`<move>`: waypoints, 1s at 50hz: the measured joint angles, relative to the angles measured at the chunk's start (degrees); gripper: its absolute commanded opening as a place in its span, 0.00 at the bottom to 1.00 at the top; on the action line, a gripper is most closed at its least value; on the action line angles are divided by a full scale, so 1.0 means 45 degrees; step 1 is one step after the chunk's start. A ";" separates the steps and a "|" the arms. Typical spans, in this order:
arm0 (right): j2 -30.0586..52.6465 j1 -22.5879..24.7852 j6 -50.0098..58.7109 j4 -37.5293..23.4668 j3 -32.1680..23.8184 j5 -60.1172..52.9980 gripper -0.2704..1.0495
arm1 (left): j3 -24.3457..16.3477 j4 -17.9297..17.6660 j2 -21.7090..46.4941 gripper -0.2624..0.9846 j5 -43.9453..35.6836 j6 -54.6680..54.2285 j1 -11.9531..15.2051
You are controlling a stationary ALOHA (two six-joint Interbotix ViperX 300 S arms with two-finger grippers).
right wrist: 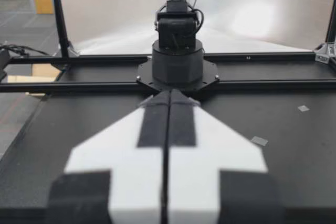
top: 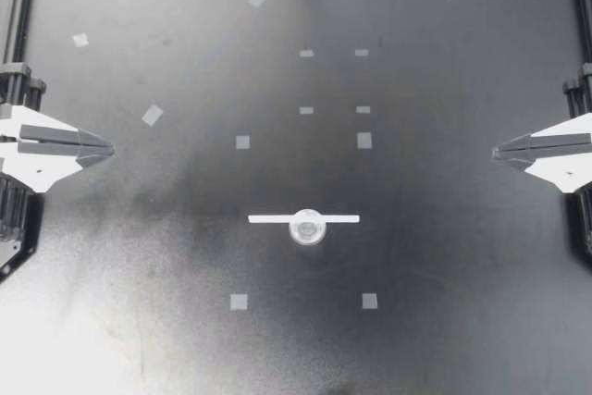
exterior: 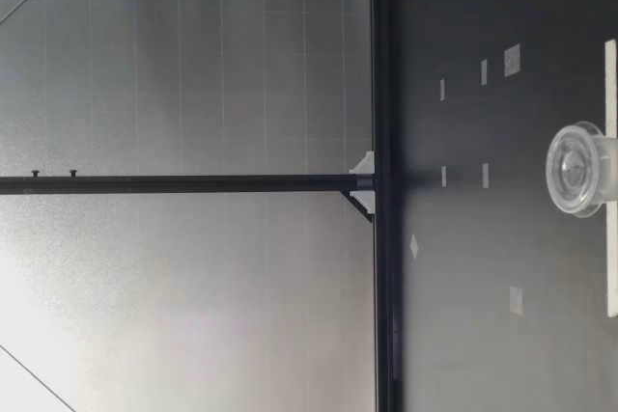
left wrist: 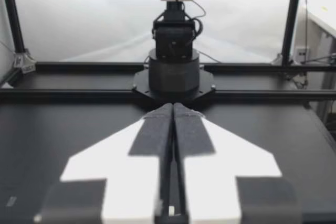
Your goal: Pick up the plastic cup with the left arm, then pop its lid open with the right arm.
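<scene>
**Top view.** Left gripper (top: pixel 109 149) at nine o'clock of the matte black table (top: pixel 444 339), fingers pressed together, tips pointing toward three o'clock. Right gripper (top: pixel 497 150) at three o'clock, fingers likewise closed against each other, tips pointing toward nine o'clock. Small clear round plastic cup (top: pixel 307 227) a little off the table's centre toward six o'clock, mouth up, between the two grippers and well apart from both. Thin flat white strip (top: pixel 268 218) lying along the nine-to-three line, touching the cup on its twelve o'clock side. Pale square tape marks (top: pixel 242 142) scattered around the cup, most toward twelve o'clock, two toward six.

**Low view.** Cup (exterior: pixel 577 168) upright on the table (exterior: pixel 463 354), in front of the middle of the strip (exterior: pixel 610 74) and nearer to the camera than the tape marks (exterior: pixel 512 60). Black frame rail (exterior: pixel 383 65) along the table's far edge.

**Left wrist view.** Left gripper (left wrist: pixel 172 108) with both fingers flat against each other. Ahead of the tips, across the table, the round black base of the right arm (left wrist: pixel 174 74).

**Right wrist view.** Right gripper (right wrist: pixel 169 94) closed the same way, finger against finger. Ahead of it, the round black base of the left arm (right wrist: pixel 177 66). Two tape marks (right wrist: pixel 259 140) on the table beside the fingers.
</scene>
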 measured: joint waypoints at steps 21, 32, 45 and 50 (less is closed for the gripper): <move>0.0996 -0.0059 0.1191 0.0254 -0.0137 0.1094 0.09 | 0.1113 -0.0176 0.0312 0.09 -0.0156 0.0156 0.0059; 0.3437 -0.0059 0.1309 0.0273 -0.1934 0.3574 0.09 | 0.0723 -0.0176 0.2051 0.13 -0.0215 0.0117 0.0059; 0.6836 -0.0059 0.1367 0.0273 -0.3477 0.3730 0.09 | 0.0312 -0.0176 0.3945 0.40 -0.0781 0.0078 0.0078; 0.8125 -0.0059 0.1465 0.0273 -0.3926 0.3477 0.09 | 0.0312 -0.0195 0.4492 0.56 -0.1289 -0.0020 0.0078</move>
